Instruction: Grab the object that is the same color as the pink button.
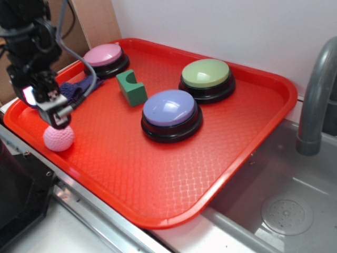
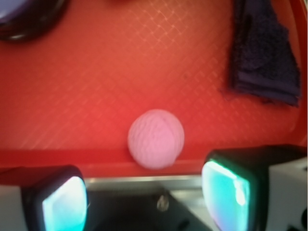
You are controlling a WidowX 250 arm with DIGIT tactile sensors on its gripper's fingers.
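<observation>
Your hand (image 2: 144, 197) hovers just above the pink ball (image 2: 156, 138), fingers (image 2: 62, 202) spread apart, ball resting against the red tray (image 1: 158, 184) edge.

i see my gripper (image 1: 57, 117) spread just above the pink ball (image 1: 58, 138) at the tray's (image 1: 158, 190) lower left rim. bare tray lies right of it; the purple cloth (image 1: 73, 89) sits close behind, the green block (image 1: 131, 88) farther upper right.

No text, label, brand, number or sign can be read anywhere in either view
</observation>
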